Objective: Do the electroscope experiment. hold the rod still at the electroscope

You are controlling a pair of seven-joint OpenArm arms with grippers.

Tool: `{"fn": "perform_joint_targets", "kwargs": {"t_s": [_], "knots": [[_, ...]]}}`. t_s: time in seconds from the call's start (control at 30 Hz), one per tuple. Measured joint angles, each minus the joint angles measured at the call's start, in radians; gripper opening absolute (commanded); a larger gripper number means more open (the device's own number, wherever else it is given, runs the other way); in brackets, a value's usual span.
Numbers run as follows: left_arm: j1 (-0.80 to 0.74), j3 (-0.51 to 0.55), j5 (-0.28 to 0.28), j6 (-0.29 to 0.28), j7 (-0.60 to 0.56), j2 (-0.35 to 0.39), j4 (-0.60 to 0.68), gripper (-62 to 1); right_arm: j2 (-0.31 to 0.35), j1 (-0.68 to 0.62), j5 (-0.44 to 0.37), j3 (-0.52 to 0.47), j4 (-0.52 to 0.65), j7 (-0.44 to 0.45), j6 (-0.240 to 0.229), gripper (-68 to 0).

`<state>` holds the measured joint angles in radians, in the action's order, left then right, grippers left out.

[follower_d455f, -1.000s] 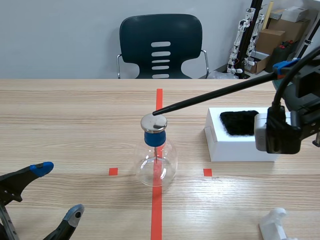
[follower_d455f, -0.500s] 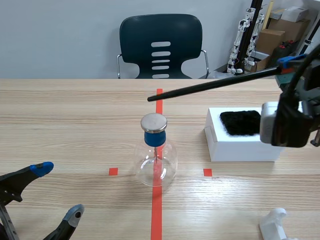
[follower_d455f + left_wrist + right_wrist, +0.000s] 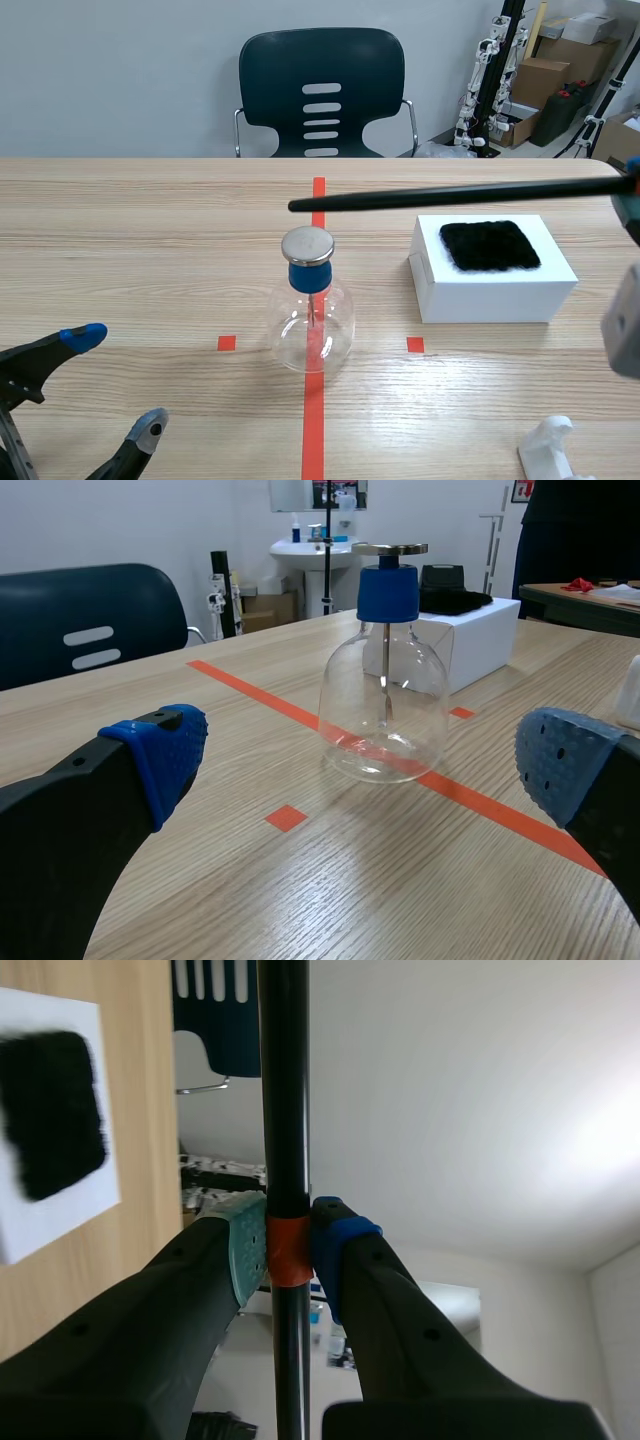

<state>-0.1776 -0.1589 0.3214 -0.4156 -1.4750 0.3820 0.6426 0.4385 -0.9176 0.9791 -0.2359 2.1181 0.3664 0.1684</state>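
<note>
My right gripper is clamped on the black rod, out at the scene's right edge. The rod runs leftward, its tip hanging just above the electroscope, apart from it. My left gripper sits near left, spread wide, holding nothing.

On the wooden table: glass flask at centre, white box to its right, white plastic piece near right.

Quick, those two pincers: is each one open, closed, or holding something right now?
Left pincer: open, holding nothing.
Right pincer: closed on the black rod.
</note>
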Motion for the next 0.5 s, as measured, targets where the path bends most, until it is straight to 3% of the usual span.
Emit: {"fn": "perform_joint_targets", "kwargs": {"t_s": [0.13,0.37,0.5], "knots": [[0.000,0.000,0.000,0.000,0.000,0.000,0.000,1.4,-0.089,-0.113,-0.008,-0.053,0.003,0.089,0.073,-66.4],[0.000,0.000,0.000,0.000,0.000,0.000,0.000,1.4,-0.201,-0.220,-0.030,-0.116,0.003,0.208,0.087,-66.4],[0.000,0.000,0.000,0.000,0.000,0.000,0.000,1.4,-0.203,-0.229,-0.035,-0.120,0.003,0.204,0.094,-66.4]]}}
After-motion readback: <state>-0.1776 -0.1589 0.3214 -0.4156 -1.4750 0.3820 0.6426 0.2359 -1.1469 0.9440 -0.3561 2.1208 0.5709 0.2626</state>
